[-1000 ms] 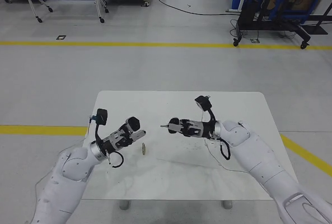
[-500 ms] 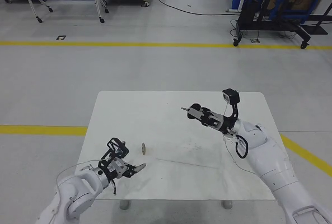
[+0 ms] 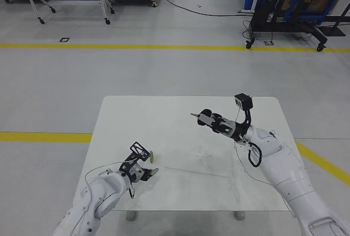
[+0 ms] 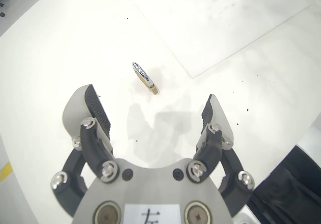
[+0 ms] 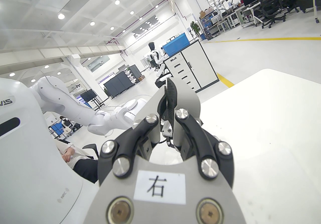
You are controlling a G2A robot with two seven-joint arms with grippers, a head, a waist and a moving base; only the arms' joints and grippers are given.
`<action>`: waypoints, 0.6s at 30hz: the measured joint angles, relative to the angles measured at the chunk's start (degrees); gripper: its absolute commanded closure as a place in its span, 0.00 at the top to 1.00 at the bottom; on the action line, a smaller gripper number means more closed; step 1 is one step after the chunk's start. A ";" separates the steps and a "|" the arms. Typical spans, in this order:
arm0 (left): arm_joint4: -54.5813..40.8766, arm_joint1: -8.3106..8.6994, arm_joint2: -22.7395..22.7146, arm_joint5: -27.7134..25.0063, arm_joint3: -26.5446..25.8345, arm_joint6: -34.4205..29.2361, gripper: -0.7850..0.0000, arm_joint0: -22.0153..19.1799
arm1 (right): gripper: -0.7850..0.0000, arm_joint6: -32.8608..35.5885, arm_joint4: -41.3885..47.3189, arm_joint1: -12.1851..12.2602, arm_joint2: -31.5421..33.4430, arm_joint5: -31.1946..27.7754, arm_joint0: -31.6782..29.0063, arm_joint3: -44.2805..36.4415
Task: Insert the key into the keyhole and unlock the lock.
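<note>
Left wrist view puts the lock [image 4: 145, 78] just ahead of my left end effector [image 4: 150, 98]. It is a small padlock with a brass body and a silver shackle, and it stands on its narrow edge on the white surface [image 3: 163, 112]. The brass end is the end nearer to me and the shackle points away. It sits roughly on the midline between my two ribbed fingertips [image 4: 88, 95], just beyond them, and neither pad touches it. That end effector is spread wide and holds nothing.

A corner of a thin clear sheet [image 4: 225, 21] lies flat on the surface just beside the lock, on the side towards my other arm.

From the top view, the lock is near the front left part of the surface, with my left end effector low and close behind it.

My right end effector [image 5: 166, 92] hangs above the far right part of the surface, well apart from the lock. Its fingers are pressed together. In the top view a thin sliver pokes out past their tips, which I take for the key [image 3: 193, 114].
</note>
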 measured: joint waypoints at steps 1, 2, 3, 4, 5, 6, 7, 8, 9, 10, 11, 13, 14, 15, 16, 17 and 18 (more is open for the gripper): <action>0.46 -0.16 0.54 1.03 0.40 -0.05 0.78 -0.56 | 0.00 0.00 0.00 0.00 0.00 0.00 0.00 0.00; 0.87 -0.33 1.08 2.17 0.82 -0.20 0.75 -1.13 | 0.00 0.00 0.00 0.00 0.00 0.00 0.00 0.00; 1.16 -0.56 1.84 3.57 1.34 -0.55 0.73 -1.88 | 0.00 0.00 0.00 0.00 0.00 0.00 0.00 0.00; 1.23 -0.73 2.42 4.31 1.66 -0.82 0.71 -2.40 | 0.00 0.00 0.00 0.00 0.00 0.00 0.00 0.00; 1.21 -0.89 2.98 4.79 1.91 -1.03 0.70 -2.87 | 0.00 0.00 0.00 0.00 0.00 0.00 0.00 0.00; 1.10 -1.06 3.61 5.22 2.17 -1.27 0.69 -3.38 | 0.00 0.00 0.00 0.00 0.00 0.00 0.00 0.00; 1.05 -1.17 3.98 5.48 2.34 -1.46 0.69 -3.69 | 0.00 0.00 0.00 0.00 0.00 0.00 0.00 0.00; 1.12 -1.25 4.26 5.77 2.50 -1.70 0.69 -3.95 | 0.00 0.00 0.00 0.00 0.00 0.00 0.00 0.00; 1.42 -1.35 4.56 6.28 2.70 -2.15 0.69 -4.27 | 0.00 0.00 0.00 0.00 0.00 0.00 0.00 0.00; 1.70 -1.42 4.78 6.65 2.86 -2.60 0.69 -4.49 | 0.00 0.00 0.00 0.00 0.00 0.00 0.00 0.00; 1.99 -1.49 5.02 6.94 3.03 -3.16 0.68 -4.74 | 0.00 0.00 0.00 0.00 0.00 0.00 0.00 0.00; 2.76 -1.66 5.61 7.42 3.47 -4.57 0.51 -5.48 | 0.00 0.00 0.00 0.00 0.00 0.00 0.00 0.00; 2.94 -1.74 5.86 7.54 3.62 -5.00 0.47 -5.78 | 0.00 0.00 0.00 0.00 0.00 0.00 0.00 0.00; 3.05 -1.84 6.16 7.66 3.80 -5.36 0.44 -6.13 | 0.00 0.00 0.00 0.00 0.00 0.00 0.00 0.00; 3.09 -1.91 6.34 7.73 3.91 -5.52 0.40 -6.34 | 0.00 0.00 0.00 0.00 0.00 0.00 0.00 0.00; 3.12 -1.97 6.50 7.80 3.99 -5.65 0.36 -6.52 | 0.00 0.00 0.00 0.00 0.00 0.00 0.00 0.00; 3.27 -2.05 6.67 7.93 4.07 -5.82 0.35 -6.71 | 0.00 0.00 0.00 0.00 0.00 0.00 0.00 0.00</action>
